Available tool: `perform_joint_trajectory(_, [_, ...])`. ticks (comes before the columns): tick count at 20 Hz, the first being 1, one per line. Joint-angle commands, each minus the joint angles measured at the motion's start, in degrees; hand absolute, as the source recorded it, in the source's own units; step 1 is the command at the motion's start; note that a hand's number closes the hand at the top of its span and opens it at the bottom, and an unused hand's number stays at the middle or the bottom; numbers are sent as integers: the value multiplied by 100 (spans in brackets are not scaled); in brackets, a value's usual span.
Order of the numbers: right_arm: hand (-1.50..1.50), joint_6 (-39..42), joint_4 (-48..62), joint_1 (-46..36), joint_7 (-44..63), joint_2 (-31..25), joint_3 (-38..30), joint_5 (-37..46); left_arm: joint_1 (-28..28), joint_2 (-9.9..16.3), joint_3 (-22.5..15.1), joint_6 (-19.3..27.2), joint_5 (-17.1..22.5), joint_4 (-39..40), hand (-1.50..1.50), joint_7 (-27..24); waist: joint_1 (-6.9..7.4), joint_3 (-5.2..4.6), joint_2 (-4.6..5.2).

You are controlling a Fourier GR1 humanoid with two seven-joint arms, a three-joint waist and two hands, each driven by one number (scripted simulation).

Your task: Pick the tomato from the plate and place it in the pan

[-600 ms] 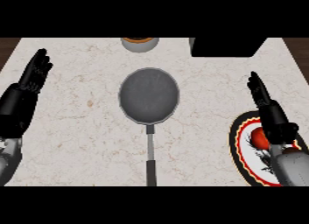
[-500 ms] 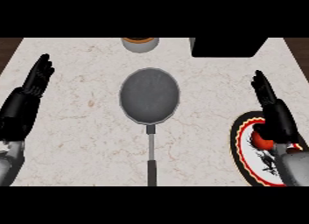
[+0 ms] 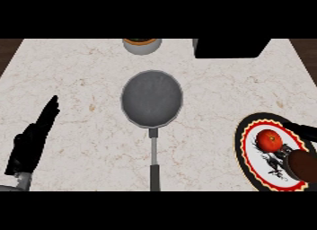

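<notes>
Right hand (image 3: 305, 131) barely in view, fingers unclear; left hand (image 3: 35, 137) flat, resting; tomato (image 3: 270, 140) on plate (image 3: 248, 130): round, smooth, soft, cup its sides

I see the tomato (image 3: 271, 140), round and red, sitting on the upper part of the plate (image 3: 249, 134), a white plate with a red and black scalloped rim at the counter's right side. The pan (image 3: 152, 99) is dark grey and round, lying flat mid-counter, well apart from the plate, its long handle pointing toward me.
</notes>
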Motion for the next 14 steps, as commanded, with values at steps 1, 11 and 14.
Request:
perform_joint_trajectory(1, [-150,-4,-164,822,674,-575,-187,93,300,16,60,-113,71,97,0,-18,-16,2,-24])
perform_joint_trajectory(11, [-150,1930,-934,976,1516,-2268,389,601,397,-300,-225,21,-320,-110,0,-64,115,10,1])
perform_joint_trajectory(14, [-150,2418,-1265,577,2008,-2309,662,457,68,-145,96,-223,-128,193,0,68,132,7,16])
